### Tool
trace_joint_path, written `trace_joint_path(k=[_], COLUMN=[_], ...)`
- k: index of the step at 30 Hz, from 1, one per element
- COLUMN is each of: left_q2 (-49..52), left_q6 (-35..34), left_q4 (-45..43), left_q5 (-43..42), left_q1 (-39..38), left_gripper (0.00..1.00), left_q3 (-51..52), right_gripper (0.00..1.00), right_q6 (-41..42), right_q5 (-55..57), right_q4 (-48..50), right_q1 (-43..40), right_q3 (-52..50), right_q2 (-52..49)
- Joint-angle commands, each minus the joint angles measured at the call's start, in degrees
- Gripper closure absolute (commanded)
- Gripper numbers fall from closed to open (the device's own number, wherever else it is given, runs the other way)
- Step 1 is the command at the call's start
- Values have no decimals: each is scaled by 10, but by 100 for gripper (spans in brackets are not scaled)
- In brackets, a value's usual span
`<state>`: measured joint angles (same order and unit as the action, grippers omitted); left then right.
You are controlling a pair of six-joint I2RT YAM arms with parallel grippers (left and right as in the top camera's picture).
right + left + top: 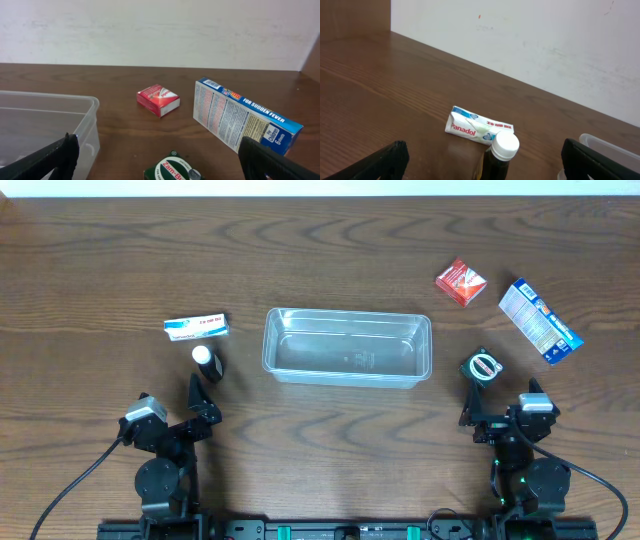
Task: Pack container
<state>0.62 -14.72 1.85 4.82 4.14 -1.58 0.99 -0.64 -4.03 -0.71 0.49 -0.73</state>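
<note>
The clear plastic container (346, 347) sits empty at the table's middle; its corner shows in the right wrist view (47, 125) and left wrist view (610, 150). A dark bottle with a white cap (207, 362) (501, 155) stands upright left of it, behind it a white Panadol box (196, 327) (476, 126). A green Zam-Buk tin (482, 368) (172, 170) lies to the container's right. A red box (460, 281) (158, 99) lies behind the tin, and a blue-white box (540, 321) (240, 118) further right. My left gripper (205, 402) (482, 165) is open, just short of the bottle. My right gripper (478, 415) (157, 165) is open, just short of the tin.
A pale wall (530, 35) rises beyond the table's far edge. Cables run from both wrists toward the front edge.
</note>
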Motion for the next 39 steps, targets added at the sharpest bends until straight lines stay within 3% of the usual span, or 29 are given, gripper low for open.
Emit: trace_joint_path(k=[1,23,27,39], left_q2=[0,0,0,0], left_q6=[9,9,9,9], left_q4=[19,19,19,19], left_q5=[3,3,3,3], left_q1=[3,3,3,3], left_gripper=[2,2,2,2], left_q3=[14,14,14,14], right_gripper=[1,1,1,1], right_q6=[-7,-7,-78,-76], right_q5=[2,2,27,22], right_q4=[-2,-2,0,10], right_q1=[5,5,3,3], right_q3=[-2,-2,-2,-2], right_q2=[0,0,0,0])
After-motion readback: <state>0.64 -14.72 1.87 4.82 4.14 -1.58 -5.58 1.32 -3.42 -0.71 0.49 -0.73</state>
